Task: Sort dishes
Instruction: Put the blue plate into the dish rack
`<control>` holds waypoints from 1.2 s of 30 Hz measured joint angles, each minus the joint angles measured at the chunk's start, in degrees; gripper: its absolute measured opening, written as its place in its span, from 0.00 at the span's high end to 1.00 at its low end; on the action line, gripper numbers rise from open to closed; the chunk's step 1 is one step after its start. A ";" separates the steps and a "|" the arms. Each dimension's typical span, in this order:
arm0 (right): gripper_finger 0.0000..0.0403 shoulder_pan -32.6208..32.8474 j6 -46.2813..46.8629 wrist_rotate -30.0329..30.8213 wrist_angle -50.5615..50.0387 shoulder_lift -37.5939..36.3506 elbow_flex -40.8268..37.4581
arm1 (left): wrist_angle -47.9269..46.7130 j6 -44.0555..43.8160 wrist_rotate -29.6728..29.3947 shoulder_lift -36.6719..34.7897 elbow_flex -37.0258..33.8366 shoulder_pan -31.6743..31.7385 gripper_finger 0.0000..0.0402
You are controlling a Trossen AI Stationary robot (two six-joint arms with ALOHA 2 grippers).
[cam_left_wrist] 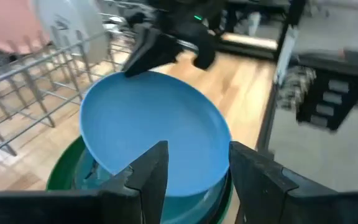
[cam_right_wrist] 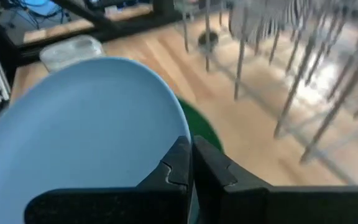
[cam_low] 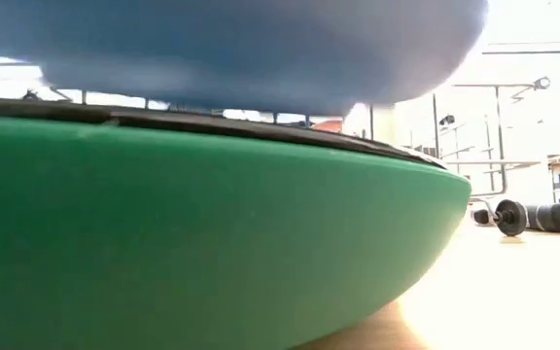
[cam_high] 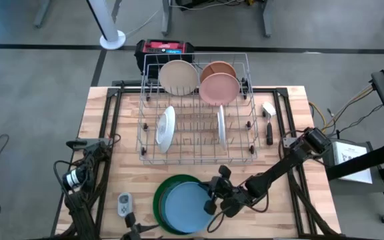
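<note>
A light blue plate is tilted above a large green plate near the table's front edge. Another blue dish shows underneath it, inside the green one. My right gripper reaches in from the right and is shut on the blue plate's rim. My left gripper is open at the front left of the stack. Its fingers stand just short of the plate's near rim, and I see no touch. The low view shows the blue plate's underside above the green rim. My right gripper pinches the blue plate's rim on its right side between its two fingers. The fingers come from the table's right, slanting down. The held side is raised and the plate tilts. Whether its lower left side touches the stack I cannot tell.
The silver wire rack stands just behind the stack. It holds cream, pink and tan plates and two white ones on edge. A small grey gadget lies left of the green plate, and a brush lies right of the rack.
</note>
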 joint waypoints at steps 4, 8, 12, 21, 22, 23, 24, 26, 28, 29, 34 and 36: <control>1.00 1.78 -8.61 6.40 0.02 -0.83 1.60 | -6.46 -5.77 0.27 -0.09 2.19 0.06 0.57; 1.00 4.34 -18.31 14.32 0.09 -1.92 3.71 | -8.34 -5.92 0.32 -0.09 2.81 0.21 0.53; 1.00 7.01 -27.15 21.58 0.05 -2.06 5.85 | -9.51 -7.15 0.17 -0.09 2.13 0.66 0.49; 1.00 8.56 -37.76 25.23 0.21 -2.06 9.68 | -9.97 -8.35 -0.97 -0.09 0.37 3.25 0.39; 1.00 8.57 -38.45 25.40 0.14 -2.06 9.83 | -10.02 -8.46 -0.86 -0.09 0.09 3.47 0.38; 1.00 8.57 -39.13 25.37 0.07 -2.04 10.04 | -10.10 -9.20 -0.78 -0.09 -0.24 3.66 0.38; 1.00 8.57 -39.64 25.34 0.10 -2.02 10.28 | -10.10 -10.33 -0.80 -0.09 -0.62 3.89 0.37; 1.00 8.57 -40.49 25.36 0.14 -2.02 10.71 | -10.11 -12.22 -1.72 -0.09 -1.21 4.17 0.36; 1.00 8.59 -41.63 25.34 0.17 -1.99 11.10 | -10.12 -14.29 -2.67 -0.09 -1.69 4.35 0.36; 1.00 8.68 -42.39 25.29 0.13 -1.95 11.29 | -10.12 -15.38 -2.74 -0.09 -1.89 4.37 0.36; 1.00 9.10 -45.15 24.98 0.16 -1.91 12.57 | -10.12 -17.40 -2.96 -0.11 -2.00 4.49 0.36; 1.00 9.48 -45.94 24.70 0.16 -1.91 13.11 | -10.10 -17.73 -3.91 -0.11 -2.00 4.72 0.36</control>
